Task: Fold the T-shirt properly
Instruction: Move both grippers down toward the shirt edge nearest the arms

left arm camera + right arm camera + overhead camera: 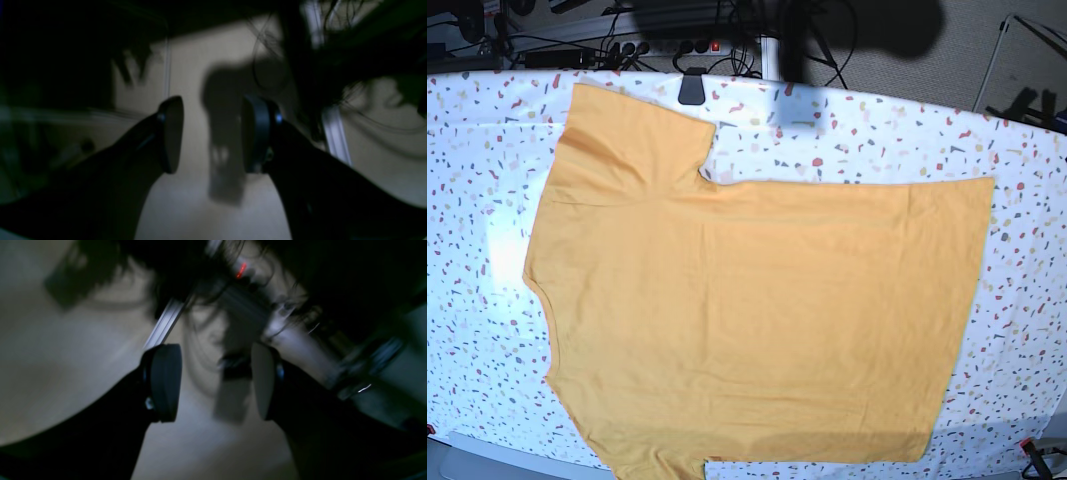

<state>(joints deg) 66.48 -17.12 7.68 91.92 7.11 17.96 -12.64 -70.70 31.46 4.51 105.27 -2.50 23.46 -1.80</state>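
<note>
The orange-yellow T-shirt [757, 310] lies spread flat on the speckled white table [477, 250] in the base view. Its neck end is at the left and its hem at the right. One sleeve points to the far edge and the other hangs over the near edge. No black marks show on the side facing up. My left gripper [213, 133] is open and empty over a dim pale floor, away from the shirt. My right gripper [215, 381] is also open and empty in a dim, blurred view. Neither gripper shows clearly in the base view.
A black clip [691, 88] sits at the table's far edge. Cables and a power strip [657, 45] lie behind the table. A dark blurred shape [857, 25] hangs at the top. An aluminium rail [335, 133] and loose cables show by the left gripper.
</note>
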